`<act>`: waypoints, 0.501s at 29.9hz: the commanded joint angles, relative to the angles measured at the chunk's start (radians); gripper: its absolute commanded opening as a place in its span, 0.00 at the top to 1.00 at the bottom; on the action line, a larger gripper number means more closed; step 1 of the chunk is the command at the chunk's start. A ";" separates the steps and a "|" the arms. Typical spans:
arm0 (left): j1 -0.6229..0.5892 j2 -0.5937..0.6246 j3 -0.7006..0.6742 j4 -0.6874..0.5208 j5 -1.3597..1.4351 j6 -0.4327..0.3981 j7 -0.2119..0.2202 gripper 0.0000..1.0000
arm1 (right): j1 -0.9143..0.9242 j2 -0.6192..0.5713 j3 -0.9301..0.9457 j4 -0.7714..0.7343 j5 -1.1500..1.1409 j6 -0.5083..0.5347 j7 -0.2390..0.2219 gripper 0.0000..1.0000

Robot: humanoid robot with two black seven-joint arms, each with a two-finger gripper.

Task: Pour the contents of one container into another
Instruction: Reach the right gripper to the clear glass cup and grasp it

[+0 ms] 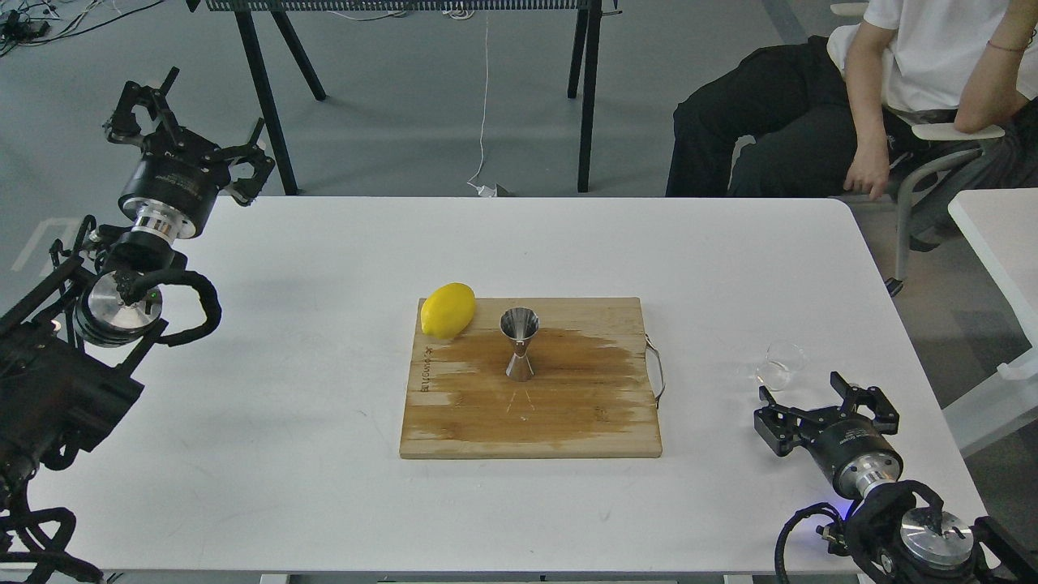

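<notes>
Sitting near the table's 4 o'clock corner, the right gripper (819, 402) is spreading its fingers wide with nothing between them, just short of the glass cup (780, 364). That cup is resting on the white table (284, 454), short, round and so clear that only its rim and base outline are showing; whether anything is in it I cannot tell. At the centre, the wooden board (531, 405) is lying flat, carrying dark lettering burned along its 9 o'clock edge, too small and sideways to read, and a thin metal handle at its 3 o'clock edge. The jigger (519, 344) is standing upright on the board's stained middle, shiny steel, two cones meeting at a narrow waist. A lemon (448, 310) is overlapping the board's 11 o'clock corner. Farther off at 10 o'clock, the left gripper (195, 122) is hanging past the table edge, fingers parted and holding nothing.
</notes>
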 commanded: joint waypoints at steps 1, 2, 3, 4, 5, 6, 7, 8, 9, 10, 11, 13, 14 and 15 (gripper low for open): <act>-0.006 0.002 0.000 0.000 0.000 -0.003 0.000 0.00 | 0.048 0.010 -0.001 -0.041 0.000 -0.038 -0.001 0.00; -0.007 0.000 0.000 -0.002 0.000 -0.002 0.000 0.00 | 0.067 0.020 -0.001 -0.058 0.000 -0.056 -0.003 0.00; -0.010 0.000 0.000 0.000 0.000 0.000 0.000 0.00 | 0.082 0.023 -0.003 -0.076 0.000 -0.063 -0.004 0.00; -0.012 0.000 0.000 0.000 0.000 0.000 0.000 0.00 | 0.096 0.027 -0.005 -0.098 0.000 -0.063 -0.009 0.00; -0.015 0.002 0.000 0.000 0.000 0.001 0.000 0.00 | 0.107 0.035 -0.005 -0.111 0.000 -0.061 -0.014 0.00; -0.018 0.002 0.000 0.000 0.000 0.003 0.000 0.00 | 0.111 0.043 -0.005 -0.119 0.000 -0.061 -0.018 0.00; -0.024 0.003 0.000 0.000 0.000 0.003 0.000 0.00 | 0.114 0.047 -0.005 -0.119 0.000 -0.060 -0.020 0.00; -0.027 0.003 0.000 0.000 0.000 0.003 0.000 0.00 | 0.114 0.050 -0.005 -0.119 0.000 -0.058 -0.020 0.00; -0.027 0.003 0.000 0.000 0.000 0.004 0.000 0.00 | 0.117 0.052 -0.005 -0.119 0.000 -0.056 -0.020 0.01; -0.027 0.003 0.000 0.000 0.002 0.004 -0.002 0.00 | 0.120 0.052 -0.005 -0.125 0.000 -0.055 -0.020 0.02; -0.030 0.005 0.000 0.000 0.002 0.007 -0.002 0.00 | 0.125 0.053 -0.006 -0.131 0.000 -0.053 -0.020 0.03; -0.036 0.006 0.000 0.001 0.002 0.007 -0.002 0.00 | 0.137 0.061 -0.006 -0.159 0.000 -0.053 -0.020 0.06; -0.039 0.006 0.000 0.001 0.002 0.006 -0.002 0.00 | 0.142 0.067 -0.006 -0.171 0.000 -0.053 -0.021 0.07; -0.039 0.008 0.000 0.003 0.002 0.007 -0.002 0.00 | 0.145 0.070 -0.006 -0.177 0.000 -0.052 -0.023 0.08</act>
